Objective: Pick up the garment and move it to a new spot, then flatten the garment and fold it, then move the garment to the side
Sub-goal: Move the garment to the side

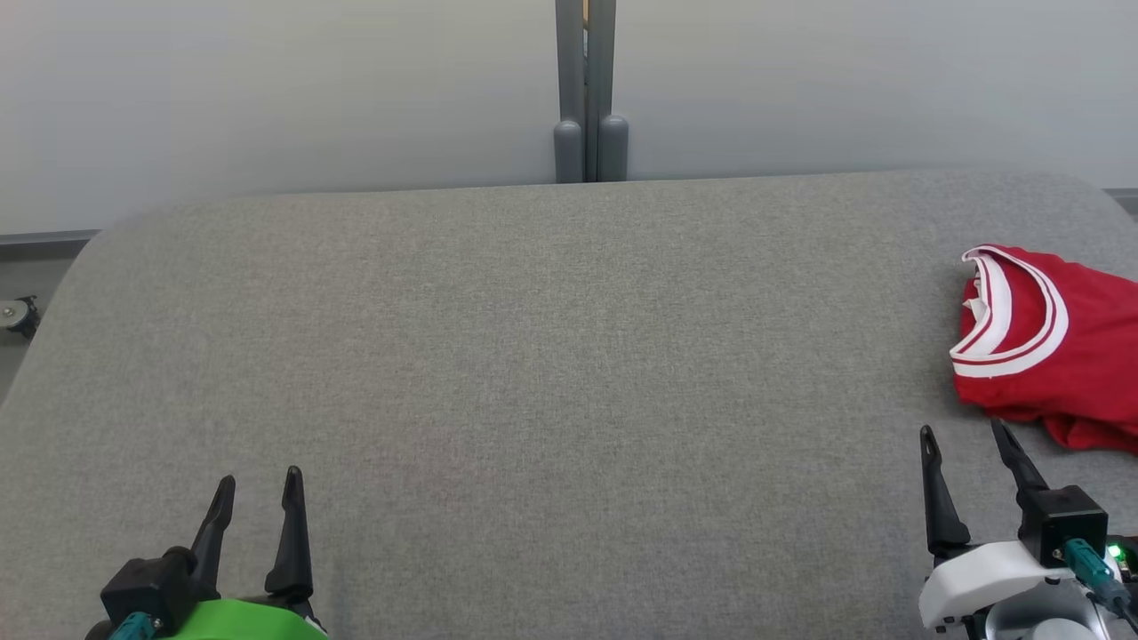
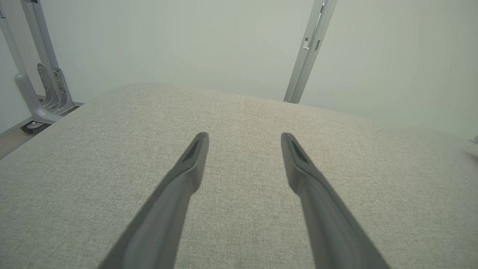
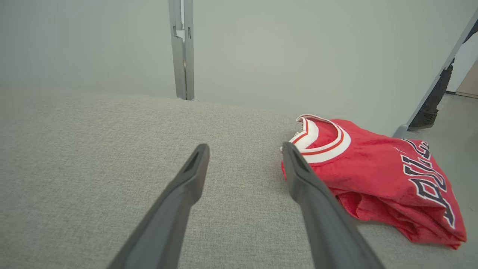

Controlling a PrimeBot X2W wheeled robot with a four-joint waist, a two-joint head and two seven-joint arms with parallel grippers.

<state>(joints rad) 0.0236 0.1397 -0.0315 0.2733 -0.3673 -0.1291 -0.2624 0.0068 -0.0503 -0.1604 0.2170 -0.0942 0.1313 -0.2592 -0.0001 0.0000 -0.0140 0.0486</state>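
Note:
The garment (image 1: 1058, 347) is a red jersey with a white and red striped collar, lying folded at the right edge of the grey fabric table (image 1: 533, 373). In the right wrist view the garment (image 3: 377, 175) shows dark lettering and sits just right of the fingers. My right gripper (image 1: 965, 431) is open just in front of the jersey, a little apart from it, with nothing between its fingers (image 3: 186, 175). My left gripper (image 1: 260, 478) is open at the lower left over bare fabric, seen again in the left wrist view (image 2: 244, 136).
A grey metal post (image 1: 587, 89) stands behind the table against a pale wall. Frame legs with a caster (image 2: 37, 112) stand off the table's left side. The floor (image 3: 455, 127) lies past the table's right edge.

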